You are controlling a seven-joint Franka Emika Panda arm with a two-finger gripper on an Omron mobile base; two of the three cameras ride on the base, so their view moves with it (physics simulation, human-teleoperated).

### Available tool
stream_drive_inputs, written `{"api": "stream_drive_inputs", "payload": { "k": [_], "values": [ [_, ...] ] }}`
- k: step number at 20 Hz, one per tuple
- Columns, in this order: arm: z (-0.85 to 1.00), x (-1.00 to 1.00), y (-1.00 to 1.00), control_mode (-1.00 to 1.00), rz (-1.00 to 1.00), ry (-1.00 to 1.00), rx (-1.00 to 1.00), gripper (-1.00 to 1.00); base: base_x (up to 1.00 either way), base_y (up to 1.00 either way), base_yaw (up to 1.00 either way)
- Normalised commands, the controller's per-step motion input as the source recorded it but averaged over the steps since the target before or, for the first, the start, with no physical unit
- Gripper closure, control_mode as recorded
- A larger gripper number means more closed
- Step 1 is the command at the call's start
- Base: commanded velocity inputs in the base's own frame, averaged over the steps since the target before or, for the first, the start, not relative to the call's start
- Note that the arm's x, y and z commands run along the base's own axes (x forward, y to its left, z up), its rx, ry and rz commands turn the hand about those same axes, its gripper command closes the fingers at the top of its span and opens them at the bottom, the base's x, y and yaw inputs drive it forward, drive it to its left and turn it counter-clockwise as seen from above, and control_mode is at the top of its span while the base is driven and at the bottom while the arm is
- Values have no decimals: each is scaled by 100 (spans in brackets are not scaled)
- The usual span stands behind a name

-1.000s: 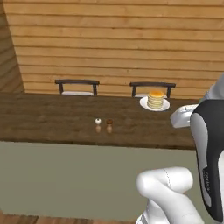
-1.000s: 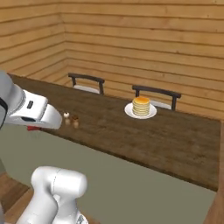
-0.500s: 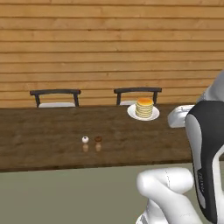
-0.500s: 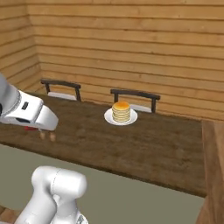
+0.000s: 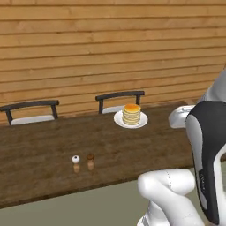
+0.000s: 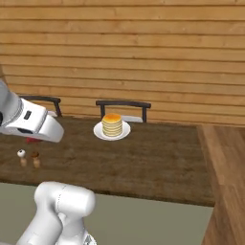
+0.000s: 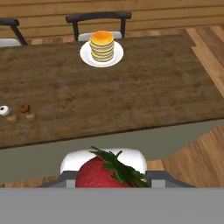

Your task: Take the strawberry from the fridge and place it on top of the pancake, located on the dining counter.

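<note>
A dark-red strawberry (image 7: 98, 175) with green leaves sits between my gripper (image 7: 109, 180) fingers at the bottom of the hand view, and the gripper is shut on it. In the right base view a bit of the red strawberry (image 6: 32, 140) shows under the white hand (image 6: 36, 127), over the left part of the dining counter (image 6: 158, 162). The pancake (image 7: 102, 45) stack stands on its white plate (image 7: 116, 58) at the counter's far side, well ahead of the gripper. It also shows as the pancake (image 5: 131, 114) and the pancake (image 6: 112, 125) in the base views.
Two small shakers (image 5: 83, 162) stand on the counter left of the pancake, also seen as shakers (image 7: 17, 112). Black-framed chairs (image 5: 120, 98) line the far side before a wood-plank wall. The counter's right end (image 6: 210, 158) borders plank floor (image 7: 205, 148).
The base has driven, so both base views shifted: pancake and shakers slid left in the pictures and the counter's right end came into view. The strawberry stays in the gripper.
</note>
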Motion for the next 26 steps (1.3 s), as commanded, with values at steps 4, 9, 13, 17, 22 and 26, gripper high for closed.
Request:
{"api": "stream_drive_inputs", "payload": {
  "k": [4, 9, 13, 17, 22, 26],
  "values": [
    [0, 0, 0, 100, 0, 0, 0, 100, 72, -26, 7],
    [0, 0, 0, 100, 0, 0, 0, 100, 85, -10, 2],
    [-2, 100, -25, -100, 4, 16, 0, 100, 0, 0, 0],
    [-20, 100, -14, -100, 4, 14, 0, 100, 0, 0, 0],
    [-46, 100, -3, -100, 0, 9, 0, 100, 0, 0, 0],
    [-57, 100, -4, -100, 0, 13, 0, 100, 0, 0, 0]
  ]
}}
